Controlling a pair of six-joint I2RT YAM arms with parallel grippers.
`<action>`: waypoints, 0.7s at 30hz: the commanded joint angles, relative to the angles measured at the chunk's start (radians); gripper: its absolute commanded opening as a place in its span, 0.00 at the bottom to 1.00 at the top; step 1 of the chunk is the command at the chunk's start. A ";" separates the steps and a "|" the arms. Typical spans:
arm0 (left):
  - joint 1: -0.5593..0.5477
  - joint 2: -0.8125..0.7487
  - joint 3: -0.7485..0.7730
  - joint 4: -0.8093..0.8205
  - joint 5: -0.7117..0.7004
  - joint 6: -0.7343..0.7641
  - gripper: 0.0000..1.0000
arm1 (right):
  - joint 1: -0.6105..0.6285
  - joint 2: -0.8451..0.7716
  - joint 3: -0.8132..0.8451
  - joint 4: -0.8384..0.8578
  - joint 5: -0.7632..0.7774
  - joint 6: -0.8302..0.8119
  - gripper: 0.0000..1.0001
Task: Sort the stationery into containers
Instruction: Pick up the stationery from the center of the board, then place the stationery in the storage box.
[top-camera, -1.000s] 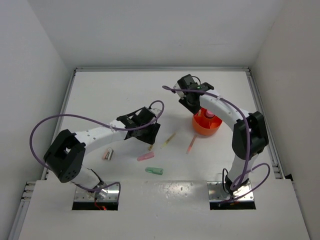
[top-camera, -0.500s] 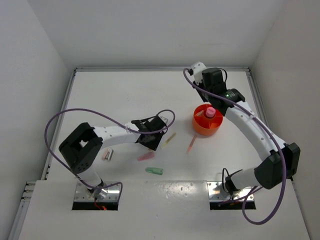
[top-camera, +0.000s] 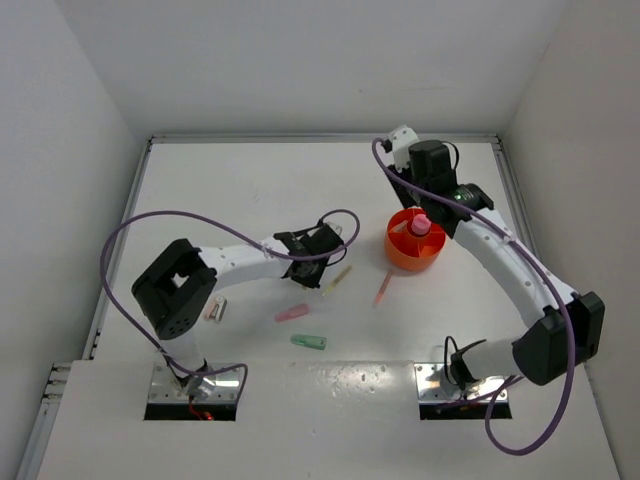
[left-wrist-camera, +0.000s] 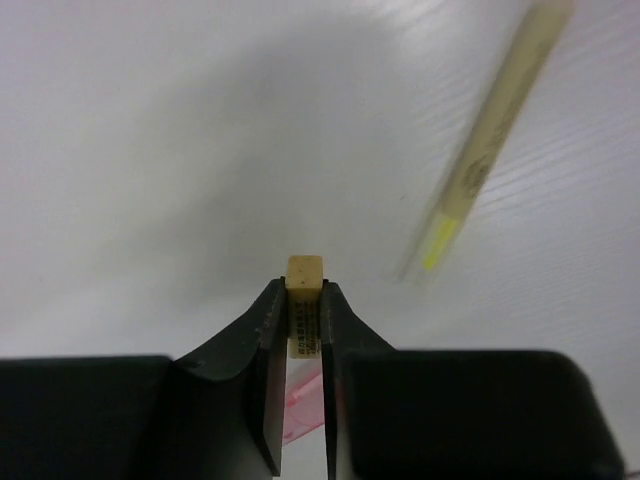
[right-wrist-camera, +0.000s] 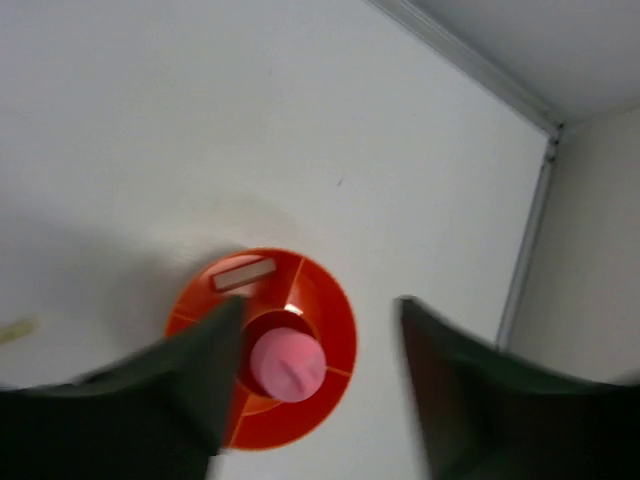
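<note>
My left gripper (left-wrist-camera: 305, 285) is shut on a small beige bit (left-wrist-camera: 305, 272), low over the table. A thin yellow stick (left-wrist-camera: 480, 160) lies just ahead and to the right of it. In the top view the left gripper (top-camera: 322, 268) sits beside that yellow stick (top-camera: 339, 277). My right gripper (right-wrist-camera: 320, 305) hangs open above the orange cup (right-wrist-camera: 335, 290). A pink-capped tube (right-wrist-camera: 288, 365) stands in the cup's middle and a whitish bit (right-wrist-camera: 243, 275) lies in one compartment. From above, the right gripper (top-camera: 420, 195) is just behind the cup (top-camera: 400, 255).
A pink stick (top-camera: 383, 290) lies left of the cup. A pink marker (top-camera: 292, 314) and a green marker (top-camera: 309, 342) lie nearer the arm bases. Small pink and grey bits (top-camera: 216, 309) rest by the left arm's elbow. Raised walls ring the table.
My left gripper has closed on the beige bit. My right gripper has opened above the cup, and the pink-capped tube stands free in it.
</note>
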 joint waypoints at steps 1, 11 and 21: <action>0.004 -0.063 0.142 0.016 -0.036 -0.031 0.10 | -0.007 -0.069 -0.022 0.093 0.075 0.011 0.87; 0.079 0.222 0.675 0.178 0.365 -0.051 0.11 | -0.016 -0.168 -0.154 0.234 0.180 0.011 0.00; 0.098 0.423 0.840 0.237 0.516 -0.110 0.18 | -0.016 -0.225 -0.223 0.303 0.204 0.002 0.08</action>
